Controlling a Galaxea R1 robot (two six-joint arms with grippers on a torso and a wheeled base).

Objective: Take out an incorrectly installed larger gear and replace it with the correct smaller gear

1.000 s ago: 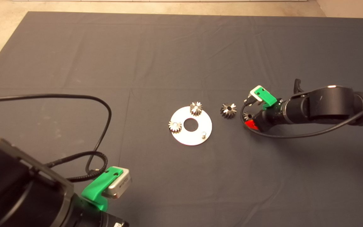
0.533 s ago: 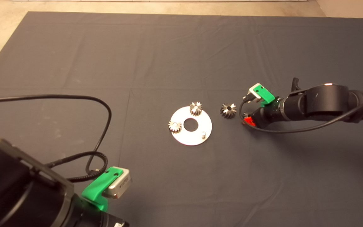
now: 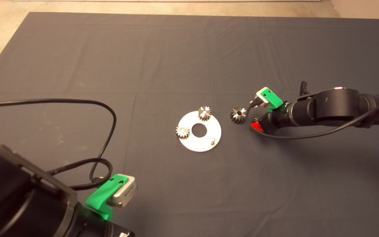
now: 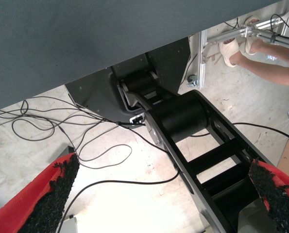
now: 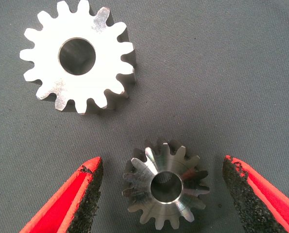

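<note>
The left hand (image 3: pixel 110 197) is parked at the near left edge of the tabletop (image 3: pixel 77 49), clear of the work; its wrist view looks past the mat to the floor, cables and a person's legs, and its fingers (image 4: pixel 52 194) stand wide with nothing between them. Near the middle lies a disc (image 3: pixel 200 143) with a centre hole: two small gears (image 3: pixel 204 113) (image 3: pixel 182 132) sit on it, one on its far side and one on its left, while a bare peg (image 3: pixel 212 140) stands on its near right side, which I take to be the seat waiting for the correct part. Just right of the disc, flat on the mat, lies the big gear (image 3: pixel 238 115), so it appears to be already off the peg and set aside where it will not foul the disc. Right again, and just beside it without touching, rests the small gear (image 5: pixel 165 188), which the head view mostly hides behind the wrist. The right hand (image 5: pixel 161 191) hangs low over it, fingers (image 5: pixel 88 187) spread wide on either side with gaps both ways; whether the pads are low enough to grip is hard to tell. The straddle looks like a set-up for closing on the gear's toothed rim.
</note>
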